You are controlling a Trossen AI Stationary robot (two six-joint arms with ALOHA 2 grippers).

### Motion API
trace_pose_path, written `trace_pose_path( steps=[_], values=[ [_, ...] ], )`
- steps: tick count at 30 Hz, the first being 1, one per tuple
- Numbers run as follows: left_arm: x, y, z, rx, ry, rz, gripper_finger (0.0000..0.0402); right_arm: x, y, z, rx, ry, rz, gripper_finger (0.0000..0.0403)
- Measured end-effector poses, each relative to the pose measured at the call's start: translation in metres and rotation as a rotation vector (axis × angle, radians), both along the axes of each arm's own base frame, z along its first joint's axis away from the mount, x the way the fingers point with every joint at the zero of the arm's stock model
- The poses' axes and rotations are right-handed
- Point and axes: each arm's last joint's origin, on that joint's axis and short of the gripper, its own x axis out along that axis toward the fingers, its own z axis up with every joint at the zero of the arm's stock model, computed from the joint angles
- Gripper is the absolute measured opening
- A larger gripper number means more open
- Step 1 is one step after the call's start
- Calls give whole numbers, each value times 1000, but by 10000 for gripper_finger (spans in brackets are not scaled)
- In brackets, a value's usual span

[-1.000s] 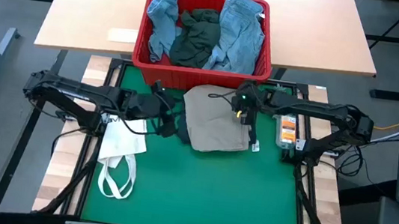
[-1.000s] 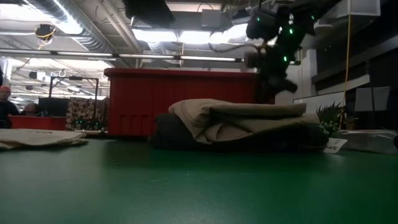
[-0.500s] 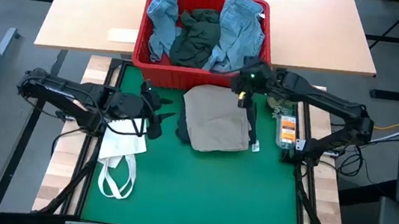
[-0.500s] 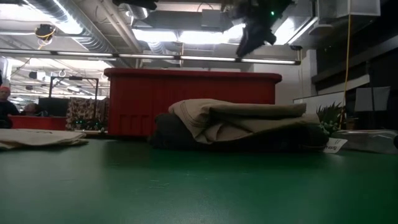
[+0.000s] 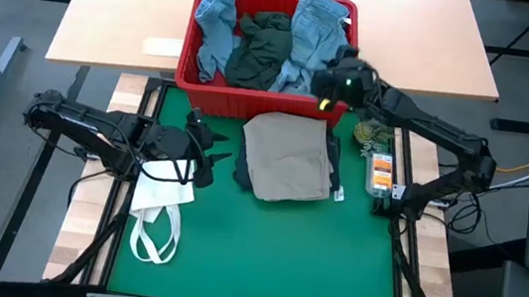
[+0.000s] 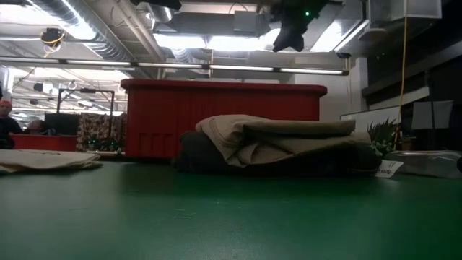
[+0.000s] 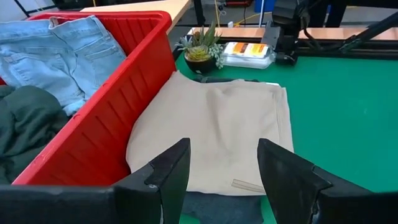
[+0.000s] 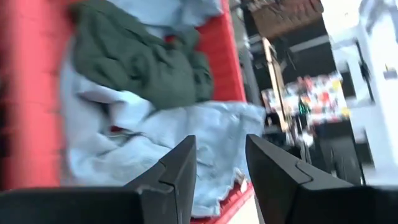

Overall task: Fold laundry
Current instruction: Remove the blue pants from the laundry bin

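Looking down, a green mat (image 5: 263,248) covers the table, with a red bin (image 5: 268,81) at its 12 o'clock edge against a pale wooden desk (image 5: 120,12); the bin holds light blue denim (image 5: 319,37) and a dark green piece (image 5: 262,50). A folded beige piece (image 5: 286,158) lies on the mat just below the bin atop a dark garment (image 5: 243,173), its long axis running 12 to 6. The left gripper (image 5: 212,153) waits at 9 o'clock over a white tote (image 5: 159,197), fingers spread and empty. The right gripper (image 5: 335,85) has swung from beside the beige piece up to the bin's right corner. At table height the beige stack (image 6: 281,137) sits flat before the red bin (image 6: 216,115), ceiling lights behind; the right gripper (image 6: 289,32) has risen high. The left wrist view shows spread fingers (image 7: 168,171) facing the beige piece (image 7: 217,137). The right wrist view shows parted, empty fingers (image 8: 180,165) over denim (image 8: 155,149).
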Motion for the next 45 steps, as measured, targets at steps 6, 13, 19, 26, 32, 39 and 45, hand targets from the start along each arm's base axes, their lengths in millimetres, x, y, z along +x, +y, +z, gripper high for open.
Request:
trace_pose_path(
  steps=[6,13,19,26,32,39,45],
  values=[
    [0,0,0,0,0,0,182,-19,-50,-5,29,-77,-187,138],
    [0,0,0,0,0,0,182,-45,-105,-25,117,-94,-297,138],
    [0,0,0,0,0,0,182,-59,-135,-42,220,-134,-279,138],
    [0,0,0,0,1,0,182,-65,-159,-57,255,-158,-256,138],
    [0,0,0,0,1,0,182,-62,-165,-68,291,-147,-235,138],
    [0,0,0,0,1,0,182,-59,-169,-77,313,-126,-232,138],
    [0,0,0,1,1,0,182,-57,-173,-87,324,-103,-251,138]
  ],
)
